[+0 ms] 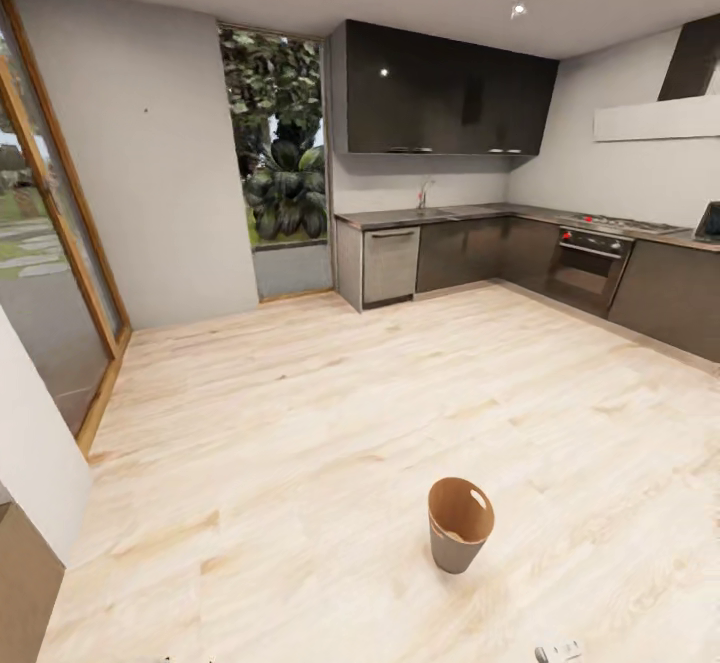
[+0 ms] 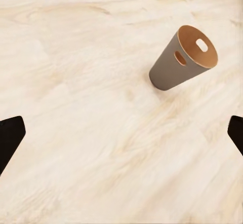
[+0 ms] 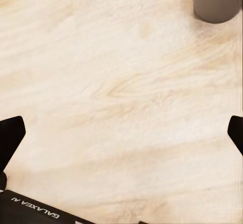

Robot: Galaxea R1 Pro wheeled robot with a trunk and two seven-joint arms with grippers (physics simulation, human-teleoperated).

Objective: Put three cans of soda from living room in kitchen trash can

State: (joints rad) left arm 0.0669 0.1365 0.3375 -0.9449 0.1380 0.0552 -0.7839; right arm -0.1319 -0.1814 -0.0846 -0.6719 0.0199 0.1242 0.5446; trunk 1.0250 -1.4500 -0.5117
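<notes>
The tash can [image 1: 455,551] stands upright on the pale plank floor of the kitchen [image 1: 470,253], a short way ahead of me and slightly right. Its brown inside and an oval hand-hole show. It is also in the left wrist view as the tash can [image 2: 169,72], well beyond the fingers. My left gripper [image 2: 121,138] is open, with bare floor between its black fingertips [image 2: 10,133]. My right gripper [image 3: 121,138] is open too, above the floor, with the tash can's wall [image 3: 215,1] at the frame edge. The cans of soda and the living room are out of view.
Grey cabinets with a dark countertop [image 1: 450,213], a dishwasher [image 1: 390,265] and an oven [image 1: 590,268] run along the back and right walls. A tall glass door [image 1: 50,273] is on the left, a white wall corner [image 1: 35,463] nearer. Wide floor [image 1: 330,413] lies between.
</notes>
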